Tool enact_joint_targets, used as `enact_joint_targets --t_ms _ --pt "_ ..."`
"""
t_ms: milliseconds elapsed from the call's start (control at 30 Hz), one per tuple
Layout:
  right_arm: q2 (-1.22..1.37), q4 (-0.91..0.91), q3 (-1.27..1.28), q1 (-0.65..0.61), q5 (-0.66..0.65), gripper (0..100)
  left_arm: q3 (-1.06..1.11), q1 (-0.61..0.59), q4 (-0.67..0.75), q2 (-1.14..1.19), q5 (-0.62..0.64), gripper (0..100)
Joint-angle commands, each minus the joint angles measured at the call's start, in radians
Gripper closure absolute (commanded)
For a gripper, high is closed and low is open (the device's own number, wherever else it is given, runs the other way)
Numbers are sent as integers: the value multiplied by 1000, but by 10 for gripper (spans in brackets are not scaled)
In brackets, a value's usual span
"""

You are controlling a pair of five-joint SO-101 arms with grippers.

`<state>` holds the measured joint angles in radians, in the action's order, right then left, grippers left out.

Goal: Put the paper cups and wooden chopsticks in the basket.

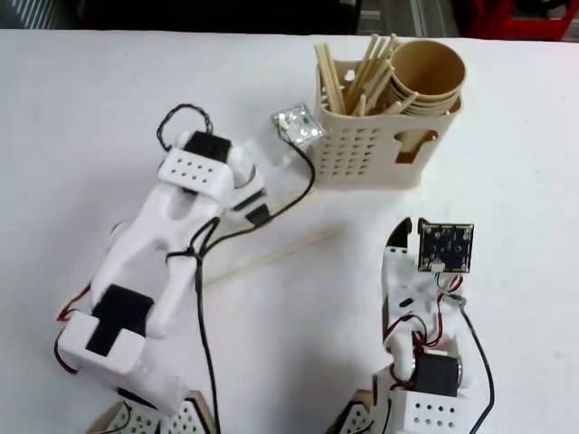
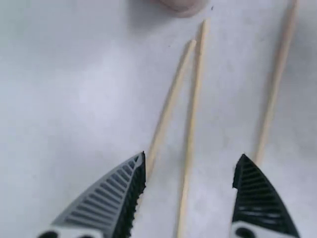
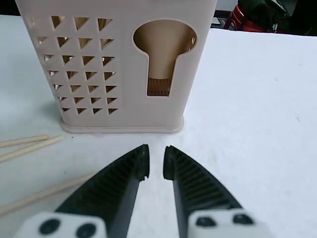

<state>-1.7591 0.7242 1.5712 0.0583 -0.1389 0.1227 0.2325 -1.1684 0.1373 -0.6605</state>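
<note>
A cream perforated basket [image 1: 371, 154] stands at the back of the white table. It holds stacked paper cups [image 1: 427, 68] and several wooden chopsticks [image 1: 357, 77]. Three more chopsticks [image 1: 271, 256] lie loose on the table in front of it to the left. My left gripper [image 2: 192, 159] hangs open just above them. One chopstick [image 2: 190, 109] lies between its fingertips, and the other two run past the tips on either side. My right gripper [image 3: 156, 148] is slightly open and empty, a short way in front of the basket [image 3: 119, 64]. A cup [image 3: 161, 54] shows through the basket's keyhole slot.
The left arm [image 1: 172, 235] stretches across the table's left half with a black cable [image 1: 204, 298] trailing beside it. The right arm [image 1: 421, 307] sits at the front right. Loose chopstick ends [image 3: 29, 146] lie off to one side of the right gripper.
</note>
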Motion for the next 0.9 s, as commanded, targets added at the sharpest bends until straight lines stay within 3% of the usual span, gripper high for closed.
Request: enact_joint_targets --t_ms 0,133,567,867 --pt "-8 -22 -3 -5 -9 932 -5 -13 103 22 -6 707" --pt "-8 -22 -3 -5 -9 932 -123 -24 100 196 -5 710" --pt "-8 -22 -3 -5 -11 932 -749 -38 -252 704 -14 745" --pt "-8 -22 -3 -5 -11 932 -1158 -31 -516 938 -15 876"
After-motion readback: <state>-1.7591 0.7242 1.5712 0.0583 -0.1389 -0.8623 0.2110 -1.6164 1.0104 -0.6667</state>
